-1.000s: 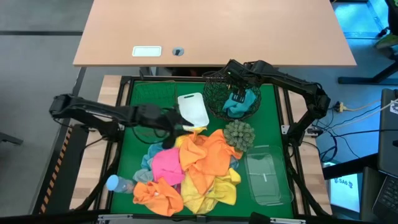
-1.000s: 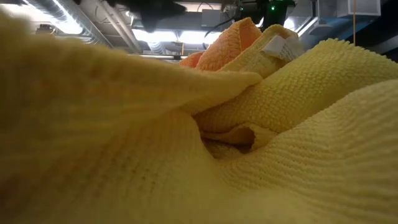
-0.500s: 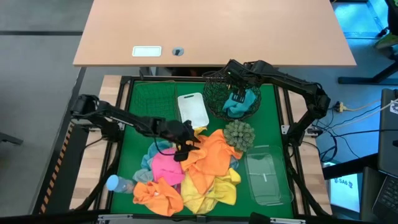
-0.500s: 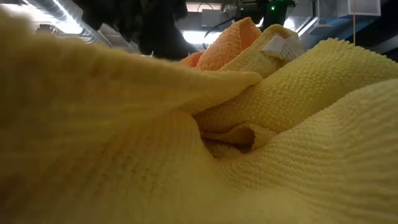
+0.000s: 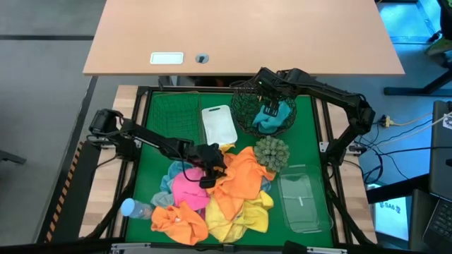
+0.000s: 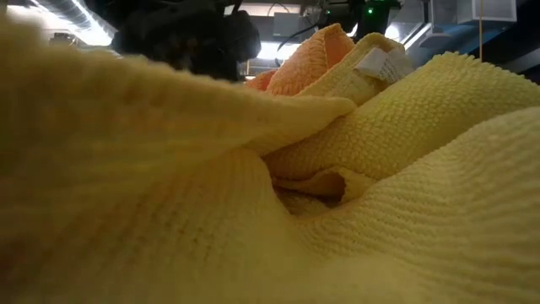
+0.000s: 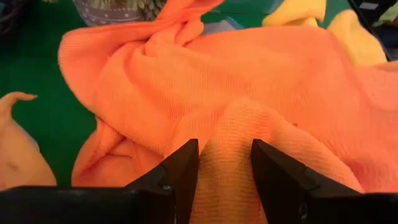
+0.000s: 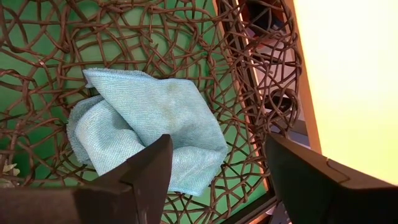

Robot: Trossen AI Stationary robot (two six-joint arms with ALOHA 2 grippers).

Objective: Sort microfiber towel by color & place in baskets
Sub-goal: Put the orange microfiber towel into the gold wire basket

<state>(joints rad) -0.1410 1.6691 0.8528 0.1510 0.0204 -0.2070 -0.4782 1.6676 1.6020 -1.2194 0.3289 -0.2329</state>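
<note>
A heap of microfiber towels lies mid-table: orange [image 5: 240, 176], pink [image 5: 189, 187], yellow [image 5: 240, 220], a second orange one [image 5: 180, 220] and a pale blue one [image 5: 166, 182]. My left gripper [image 5: 212, 168] is down on the left part of the big orange towel [image 7: 249, 74], part open around a raised fold. My right gripper [image 5: 270, 100] hangs open above the round black wire-mesh basket [image 5: 247, 113]. A light blue towel [image 8: 149, 124] lies on that basket's bottom. The low view is filled by the yellow towel [image 6: 354, 186]. My left gripper has a raised fold [image 7: 225, 146] of the orange towel between its two part-open fingers [image 7: 183, 168], coming from above and slanting toward the table's right. The fold fills the gap between the fingers. The rest of the towel lies spread on the heap.
The dark square wire-grid basket [image 5: 175, 109] and the white board [image 5: 219, 123] stand at the far side. The spiky ball plant [image 5: 272, 152] sits just right of the orange towel, with the clear tray [image 5: 302, 201] nearer. A blue-capped bottle [image 5: 134, 208] lies near left.
My left gripper has moved from beside the white board toward the table's right and near edge, and down onto the orange towel.
</note>
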